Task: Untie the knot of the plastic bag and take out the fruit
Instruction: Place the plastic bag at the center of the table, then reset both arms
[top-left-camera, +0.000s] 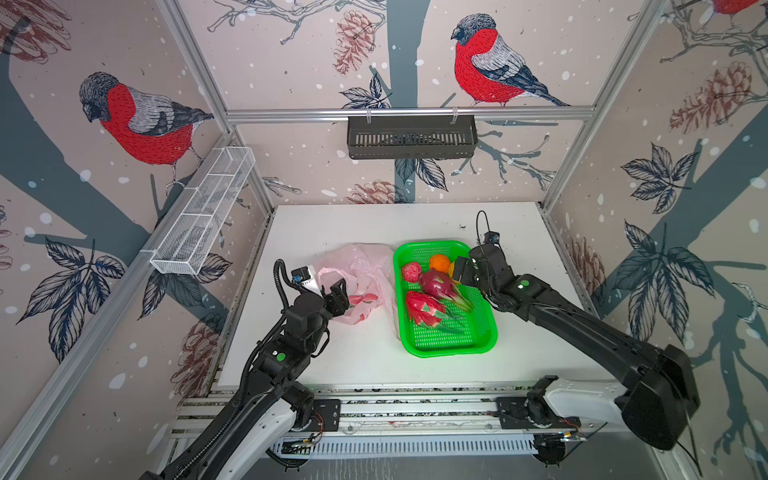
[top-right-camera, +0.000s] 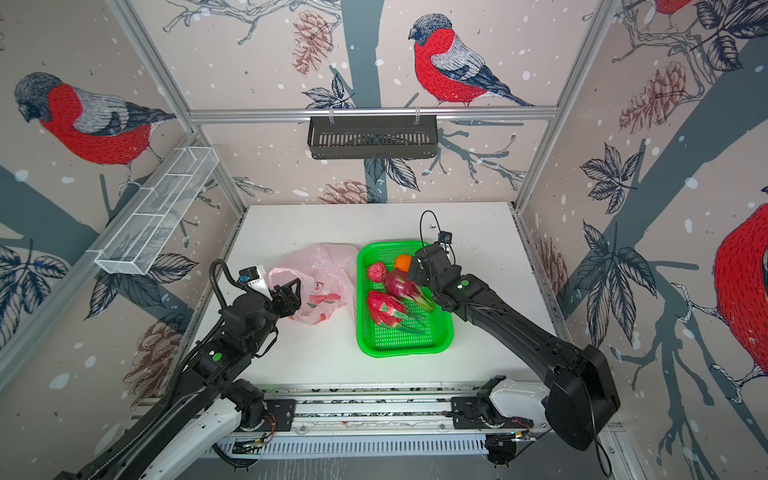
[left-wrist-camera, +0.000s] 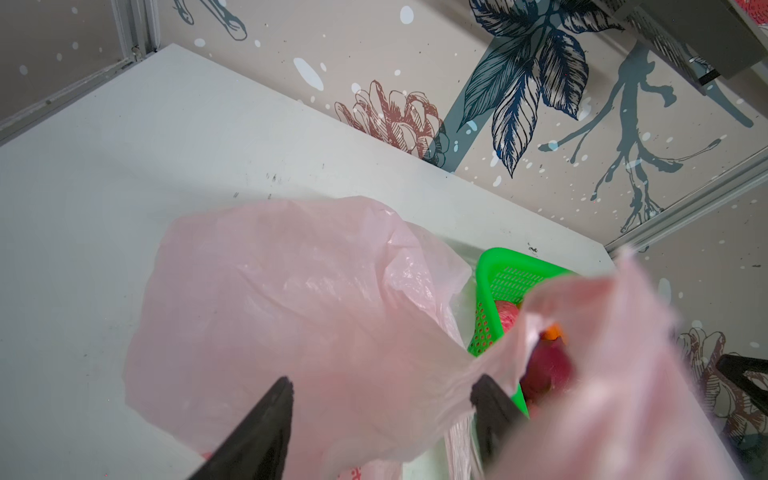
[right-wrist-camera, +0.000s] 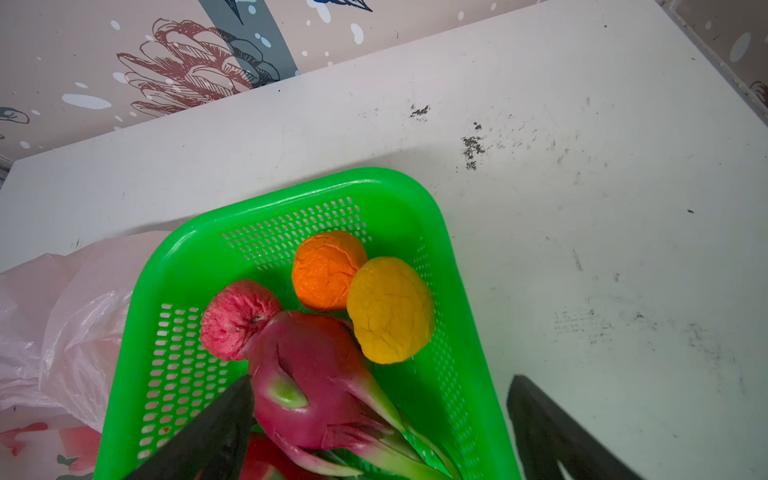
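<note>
The pale pink plastic bag (top-left-camera: 361, 266) (top-right-camera: 324, 266) lies crumpled on the white table, left of the green basket (top-left-camera: 449, 352). Its knot is out of view. My left gripper (top-left-camera: 337, 291) (left-wrist-camera: 382, 399) is open at the bag's left side, with loose film (left-wrist-camera: 291, 291) draped across its fingers. The fruit lies in the basket: two dragon fruits (top-left-camera: 436, 284) (top-left-camera: 422, 309), a bumpy red ball (right-wrist-camera: 237, 320), an orange ball (right-wrist-camera: 326, 270) and a yellow-orange ball (right-wrist-camera: 390, 309). My right gripper (top-left-camera: 459, 268) (right-wrist-camera: 380, 411) hangs open over the basket's far right corner, beside a dragon fruit (right-wrist-camera: 307, 374).
A black slotted basket (top-left-camera: 411, 137) hangs on the back rail. A white wire rack (top-left-camera: 203, 212) is fixed to the left wall. Bare table (top-left-camera: 332, 357) stretches in front of the bag and basket, and more (right-wrist-camera: 582, 208) lies to the basket's right.
</note>
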